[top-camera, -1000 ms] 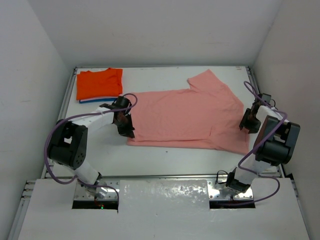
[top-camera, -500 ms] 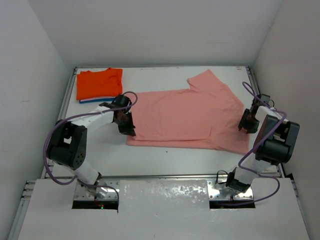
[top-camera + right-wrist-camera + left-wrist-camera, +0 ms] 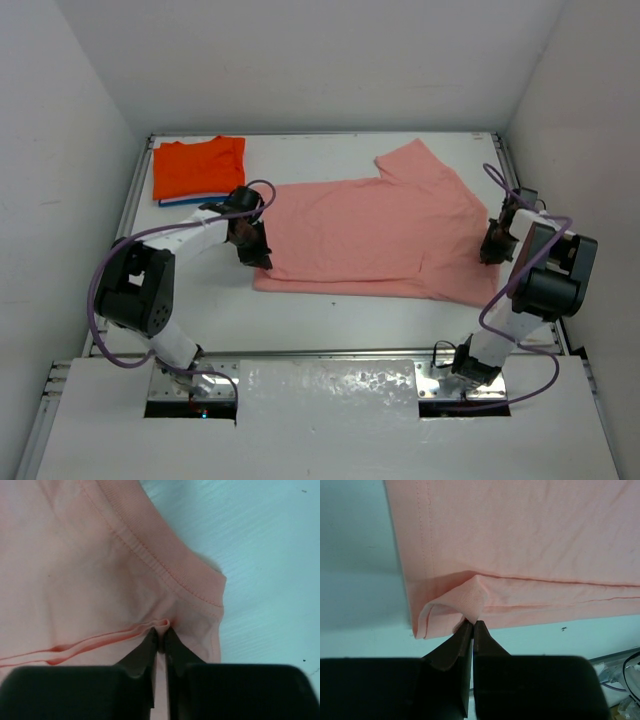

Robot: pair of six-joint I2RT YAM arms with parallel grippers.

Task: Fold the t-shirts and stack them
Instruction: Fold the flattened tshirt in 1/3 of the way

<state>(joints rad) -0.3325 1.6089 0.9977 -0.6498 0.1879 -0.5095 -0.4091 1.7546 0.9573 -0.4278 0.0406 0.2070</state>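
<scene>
The pink t-shirt (image 3: 370, 235) is soft, light and floppy. The left gripper (image 3: 472, 625) pinches its edge just ahead. The right gripper (image 3: 161, 634) pinches a ridge below the collar (image 3: 150, 555). Edges hold best.

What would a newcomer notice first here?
The salmon-pink t-shirt lies spread across the middle of the table, the left pincer pinching its near edge by the hem and the right pincer pinching a fold by the collar. A folded orange t-shirt sits in the far left corner.

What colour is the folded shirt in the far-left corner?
Orange; the folded shirt shows best in the top view.
</scene>
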